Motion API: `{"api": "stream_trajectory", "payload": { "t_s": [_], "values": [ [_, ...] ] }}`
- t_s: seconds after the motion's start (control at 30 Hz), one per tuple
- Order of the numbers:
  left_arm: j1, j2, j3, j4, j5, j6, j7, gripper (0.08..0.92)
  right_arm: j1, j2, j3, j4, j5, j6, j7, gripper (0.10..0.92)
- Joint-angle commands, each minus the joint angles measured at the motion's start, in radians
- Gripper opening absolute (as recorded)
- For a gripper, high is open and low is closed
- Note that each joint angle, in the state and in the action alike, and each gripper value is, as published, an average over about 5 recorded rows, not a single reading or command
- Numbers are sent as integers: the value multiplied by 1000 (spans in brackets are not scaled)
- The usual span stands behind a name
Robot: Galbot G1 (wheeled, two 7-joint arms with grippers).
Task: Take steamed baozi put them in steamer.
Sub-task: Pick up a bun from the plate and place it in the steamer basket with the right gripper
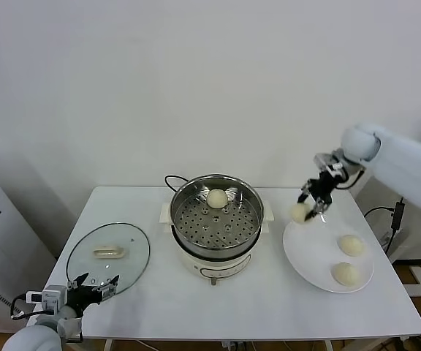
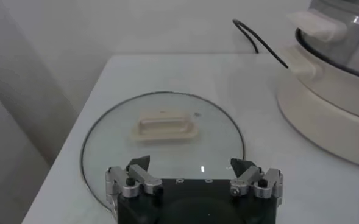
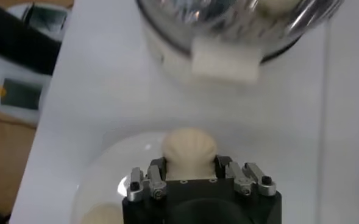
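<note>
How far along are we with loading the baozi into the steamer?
Done: one baozi already sits in the steamer. In hand: the right end effector is shut on a second baozi, held above the far left edge of the white plate, not yet over the steamer. Left: two baozi wait on the plate. The left end effector is open, idle by the glass lid.

One baozi [image 1: 217, 197] in steamer [image 1: 216, 217]; one [image 1: 300, 212] lifted; two [image 1: 351, 245] on plate [image 1: 309, 252].

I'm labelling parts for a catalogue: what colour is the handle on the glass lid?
Cream-beige, a flat oblong handle at the centre of the glass lid; the left wrist view shows it best.
</note>
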Motion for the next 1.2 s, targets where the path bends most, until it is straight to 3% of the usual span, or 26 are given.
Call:
{"api": "stream_trajectory", "payload": {
  "t_s": [0.03,0.37,0.7,1.2],
  "values": [
    [1,2,-1,0,1,-1,0,823,261,51,-193,87,284,-111,8,507],
    [2,-2,2,1,1,-4,1,823,221,192,-174,141,420,-240,168,509],
    [-6,1,10,1,1,-1,0,823,52,300,-101,119,437,-317,336,509],
    [-8,5,12,6,-1,-4,2,823,-51,402,-70,74,438,-383,477,509]
  ]
}}
